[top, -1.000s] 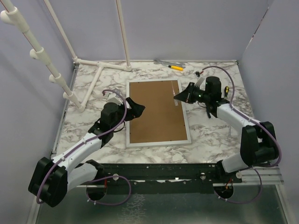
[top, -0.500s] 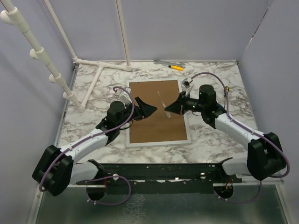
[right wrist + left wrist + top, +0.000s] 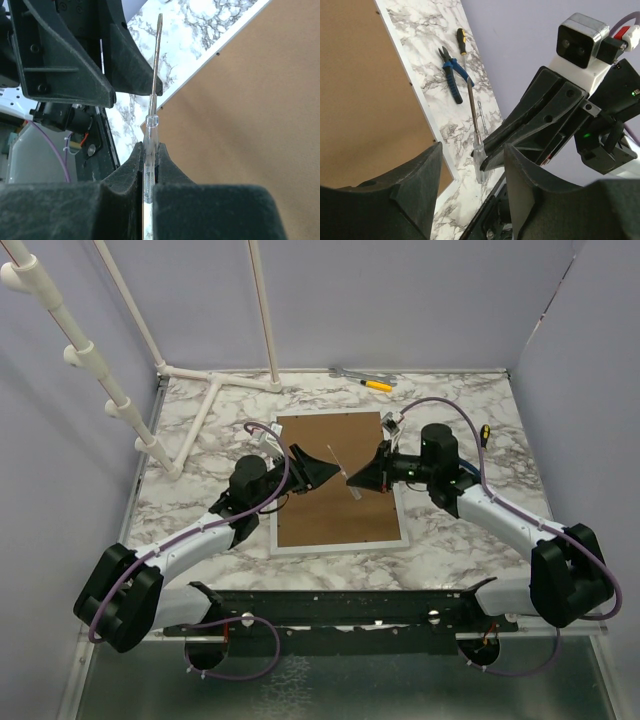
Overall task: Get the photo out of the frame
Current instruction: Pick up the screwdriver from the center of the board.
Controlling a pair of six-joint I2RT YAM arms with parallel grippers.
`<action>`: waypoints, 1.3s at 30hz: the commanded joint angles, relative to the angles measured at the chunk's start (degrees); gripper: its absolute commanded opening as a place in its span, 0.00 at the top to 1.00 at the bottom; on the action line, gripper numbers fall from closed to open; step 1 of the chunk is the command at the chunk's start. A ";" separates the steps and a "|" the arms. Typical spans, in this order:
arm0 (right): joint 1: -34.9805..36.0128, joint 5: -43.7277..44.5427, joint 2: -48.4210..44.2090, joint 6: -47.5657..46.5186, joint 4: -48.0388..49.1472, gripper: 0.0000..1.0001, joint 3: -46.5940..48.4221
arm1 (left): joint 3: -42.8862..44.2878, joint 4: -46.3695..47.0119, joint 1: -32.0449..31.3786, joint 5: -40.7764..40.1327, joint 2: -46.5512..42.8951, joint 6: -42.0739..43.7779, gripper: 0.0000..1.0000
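1. The frame (image 3: 335,515) is being left lying face down at the middle of the marble table (image 3: 450,540). Its brown back is being shown upward and its white rim is flat on the surface.
2. The photo is not being shown in any view. It is judged to be under the backing board inside the frame, so nothing is being counted as removed yet.
3. A thin clear-handled screwdriver (image 3: 151,125) is being pinched by its handle in the right gripper (image 3: 360,480), whose jaws are being pressed tight on it. The shaft is being pointed toward 10 o'clock, above the frame's back.
4. The left gripper (image 3: 322,468) is being held at 9 o'clock of the tool with its fingers partly spread and nothing between them. In the left wrist view the handle is being framed in the gap between them, with no contact visible.
5. The step in hand is being judged as a mid-air passing of the screwdriver from the right arm to the left, or a steadying of it.
6. Blue pliers (image 3: 452,75) and a yellow-and-black screwdriver (image 3: 462,37) are being left on the table at 3 o'clock of the frame.
7. The backing's fasteners, too small to be made out, are being left to be released. After that come lifting the board and drawing out the print.
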 commanded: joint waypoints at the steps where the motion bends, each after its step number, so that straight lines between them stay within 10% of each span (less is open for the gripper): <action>1: 0.97 -3.44 -1.08 -1.65 1.08 0.99 0.00 | 1.57 2.96 -0.19 1.06 0.29 -0.38 0.49; 12: 2.63 -5.87 -1.28 -3.04 1.25 0.99 -0.08 | 0.38 3.20 -0.11 -0.03 -0.13 -1.52 0.57; 19: 3.34 -6.71 -0.55 -3.66 0.47 0.98 0.43 | -0.55 3.24 -0.04 -1.50 -1.73 -1.51 0.85; 29: 3.44 1.51 -3.12 -0.14 3.86 0.25 -1.57 | -2.36 6.54 -0.02 -3.75 -2.60 -5.38 1.00; 39: 4.02 11.17 -6.39 30.49 41.53 0.00 -13.33 | -4.16 17.76 -0.02 -12.86 -5.33 -18.59 1.00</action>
